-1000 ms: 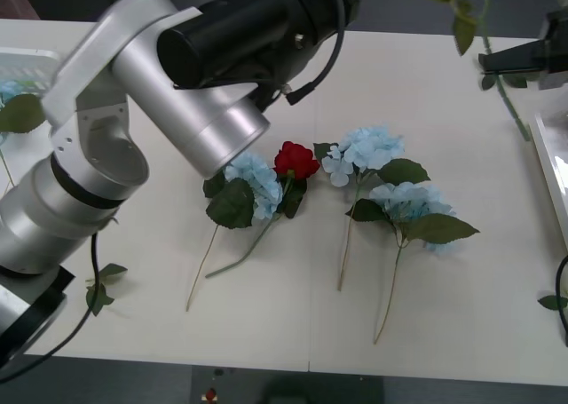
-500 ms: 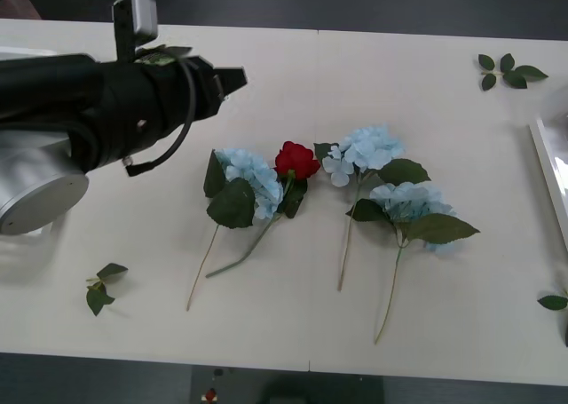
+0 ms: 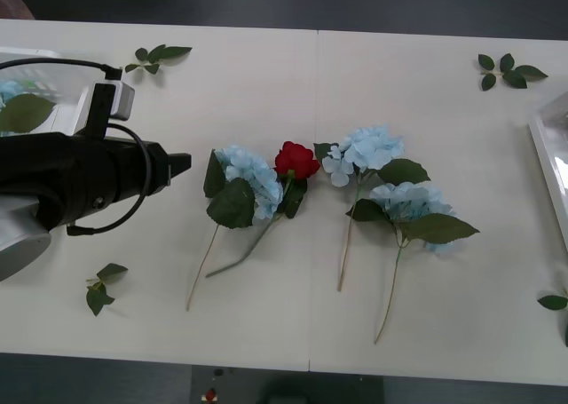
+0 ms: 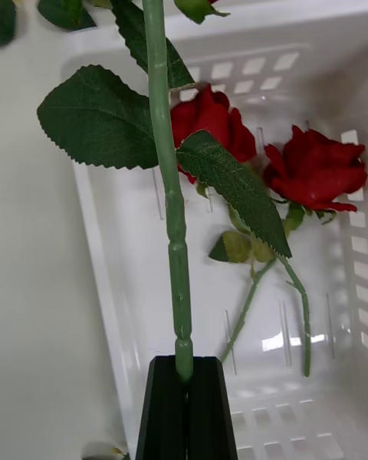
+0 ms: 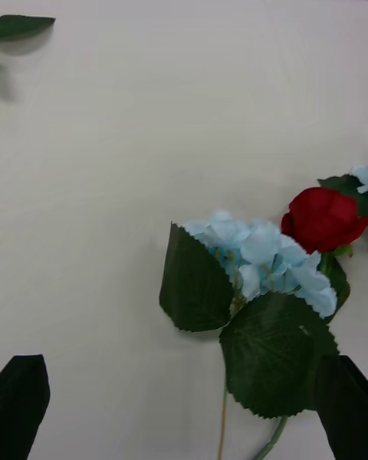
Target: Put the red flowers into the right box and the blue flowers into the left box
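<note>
left hand [image 5: 184, 406]: black fingers spread wide, nothing between them. Hovers over the surface [image 3: 266, 75], just left of the leftmost blue hydrangea; arm comes in from the left edge of the front view.
right hand [image 4: 182, 410]: black fingers pinched tight on the green stem of a red rose [image 4: 165, 199], held above the right box [image 4: 100, 222]. That rose's bloom is mostly cut off at the frame edge.
right box: white, slotted walls. Two more red roses lie inside: one [image 4: 203, 126] partly behind the held stem, the other [image 4: 314, 167] beside it, stems trailing across the floor of the box. In the front view only its rim [image 3: 548, 169] shows, at the right edge.
left box [image 3: 40, 71]: far left of the surface, behind the left arm. A bit of pale blue and a broad green leaf show inside.
blue flowers on surface: three hydrangeas. Leftmost [image 3: 251, 180]; middle [image 3: 366, 148]; right [image 3: 410, 202], overlapping the middle one's leaves.
red rose on surface [image 3: 295, 160]: touching the leftmost hydrangea's right side, stem crossing under it.
loose leaf sprigs: one at upper left [image 3: 158, 56], one at upper right [image 3: 508, 69], one at lower left [image 3: 102, 287], one at the right edge [image 3: 553, 302].
</note>
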{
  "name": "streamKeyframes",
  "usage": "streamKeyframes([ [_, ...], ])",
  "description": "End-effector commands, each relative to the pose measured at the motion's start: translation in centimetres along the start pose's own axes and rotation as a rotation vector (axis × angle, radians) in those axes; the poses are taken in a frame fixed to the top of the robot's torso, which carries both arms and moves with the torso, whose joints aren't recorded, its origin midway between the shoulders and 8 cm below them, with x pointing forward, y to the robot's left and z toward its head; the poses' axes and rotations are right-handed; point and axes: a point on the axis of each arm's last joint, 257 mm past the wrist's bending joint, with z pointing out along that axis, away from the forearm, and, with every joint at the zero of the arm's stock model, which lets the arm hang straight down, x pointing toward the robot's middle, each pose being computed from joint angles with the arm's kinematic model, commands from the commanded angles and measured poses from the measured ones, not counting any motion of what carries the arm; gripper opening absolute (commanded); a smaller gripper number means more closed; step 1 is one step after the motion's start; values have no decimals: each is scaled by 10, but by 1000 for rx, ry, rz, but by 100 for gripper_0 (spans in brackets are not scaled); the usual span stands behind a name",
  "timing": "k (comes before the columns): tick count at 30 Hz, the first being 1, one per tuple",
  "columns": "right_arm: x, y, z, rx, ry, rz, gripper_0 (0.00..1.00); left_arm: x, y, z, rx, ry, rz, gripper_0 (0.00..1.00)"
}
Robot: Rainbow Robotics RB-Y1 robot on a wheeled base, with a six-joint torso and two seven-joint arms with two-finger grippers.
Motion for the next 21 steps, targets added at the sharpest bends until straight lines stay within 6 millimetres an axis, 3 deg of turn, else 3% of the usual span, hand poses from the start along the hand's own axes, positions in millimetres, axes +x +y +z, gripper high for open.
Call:
streamKeyframes([
  [1,5,-30,-6,79,-23,6,0,20,13,3,-39,28,151,100],
  [7,28,-68,12,164,-69,21,0,64,36,28,-120,85,258,100],
  [10,30,-73,15,173,-91,19,13,75,36,39,-122,90,281,100],
  [11,31,-72,16,172,-94,20,26,80,36,43,-117,99,291,100],
  [12,31,-73,16,171,-95,22,49,85,34,48,-111,106,301,100],
  [14,31,-72,17,170,-94,20,86,92,30,55,-103,116,309,100],
  [15,32,-72,17,167,-92,18,95,95,28,58,-101,122,308,100],
  [21,29,-43,19,65,-90,24,100,97,14,76,-89,126,302,100],
])
